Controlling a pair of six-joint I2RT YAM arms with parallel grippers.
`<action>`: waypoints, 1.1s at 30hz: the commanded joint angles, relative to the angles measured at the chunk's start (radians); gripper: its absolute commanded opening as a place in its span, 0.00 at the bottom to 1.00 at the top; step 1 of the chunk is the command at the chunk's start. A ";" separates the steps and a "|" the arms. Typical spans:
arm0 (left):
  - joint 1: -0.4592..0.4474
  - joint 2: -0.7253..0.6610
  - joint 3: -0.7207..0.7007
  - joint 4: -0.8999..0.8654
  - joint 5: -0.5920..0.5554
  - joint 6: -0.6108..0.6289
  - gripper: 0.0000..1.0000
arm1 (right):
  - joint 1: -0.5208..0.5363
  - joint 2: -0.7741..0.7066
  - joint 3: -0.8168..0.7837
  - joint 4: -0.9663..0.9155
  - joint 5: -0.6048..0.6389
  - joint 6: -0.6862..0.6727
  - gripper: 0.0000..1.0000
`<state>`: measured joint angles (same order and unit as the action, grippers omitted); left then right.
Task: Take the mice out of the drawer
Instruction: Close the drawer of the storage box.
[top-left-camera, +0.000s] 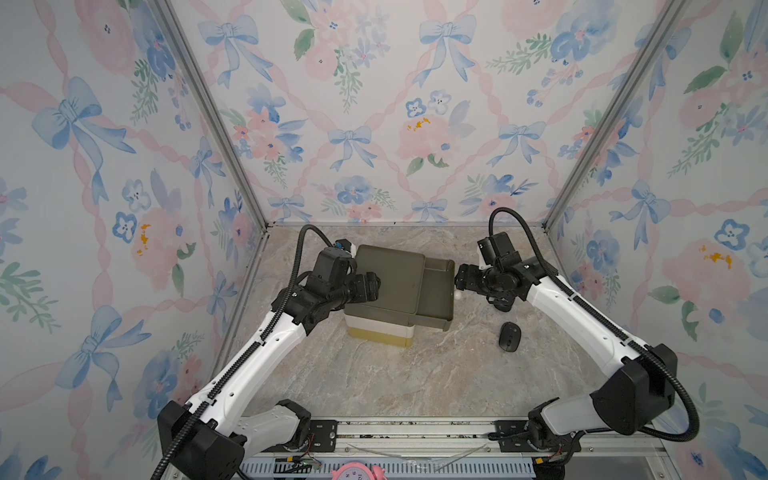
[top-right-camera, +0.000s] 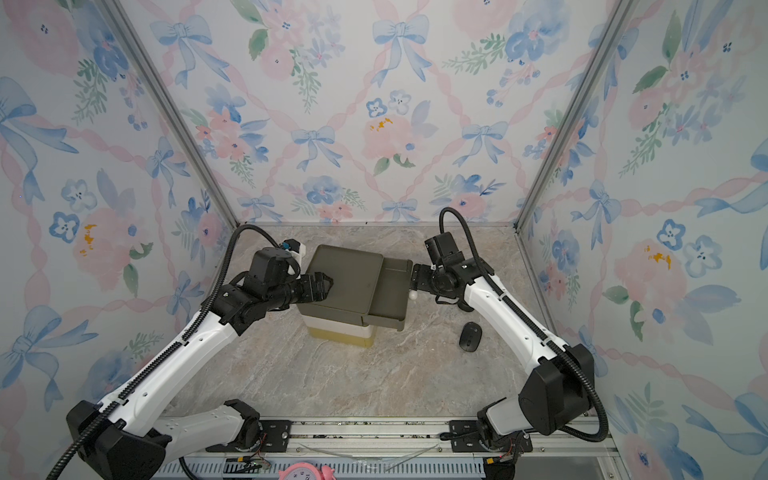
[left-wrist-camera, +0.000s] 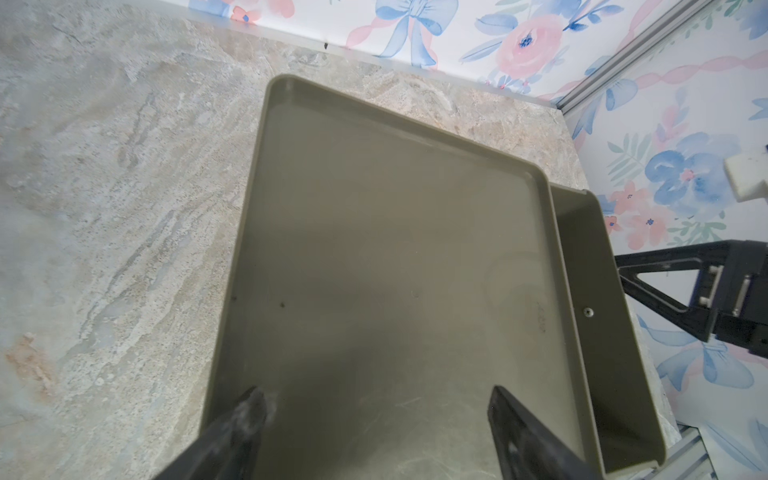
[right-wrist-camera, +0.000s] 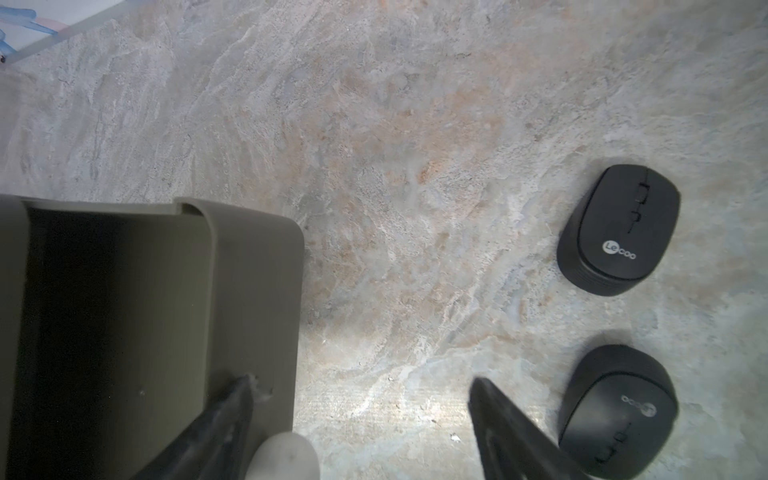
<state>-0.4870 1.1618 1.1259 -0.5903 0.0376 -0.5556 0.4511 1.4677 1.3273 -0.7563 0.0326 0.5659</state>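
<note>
An olive drawer (top-left-camera: 450, 309) stands pulled out to the right from the top of a small cabinet (top-left-camera: 390, 278). What shows of its inside (right-wrist-camera: 104, 311) is dark and bare. Two black mice (right-wrist-camera: 619, 230) (right-wrist-camera: 619, 411) lie on the table right of the drawer; in a top view only one mouse (top-left-camera: 510, 336) is plain. My right gripper (right-wrist-camera: 361, 384) is open at the drawer's front, with the white knob (right-wrist-camera: 284, 455) between its fingers. My left gripper (left-wrist-camera: 376, 399) hangs open over the cabinet's flat top, holding nothing.
Below the olive top the cabinet has white and yellow tiers (top-left-camera: 378, 332). Floral walls close in the marble table (top-left-camera: 374, 382) on three sides. A metal rail (top-left-camera: 415, 436) and a pink clock (top-left-camera: 357, 471) sit at the front edge.
</note>
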 joint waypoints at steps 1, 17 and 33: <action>0.008 -0.008 -0.027 0.009 0.029 -0.021 0.85 | 0.036 0.031 0.039 0.047 -0.038 0.010 0.84; 0.008 -0.041 -0.053 0.029 0.045 -0.031 0.82 | 0.071 0.194 0.142 0.145 -0.142 -0.011 0.84; 0.008 -0.057 -0.016 0.029 0.047 -0.025 0.82 | 0.065 0.222 0.119 0.250 -0.229 -0.014 0.86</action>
<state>-0.4835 1.1263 1.0847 -0.5488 0.0666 -0.5797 0.5102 1.6920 1.4399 -0.5819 -0.1478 0.5507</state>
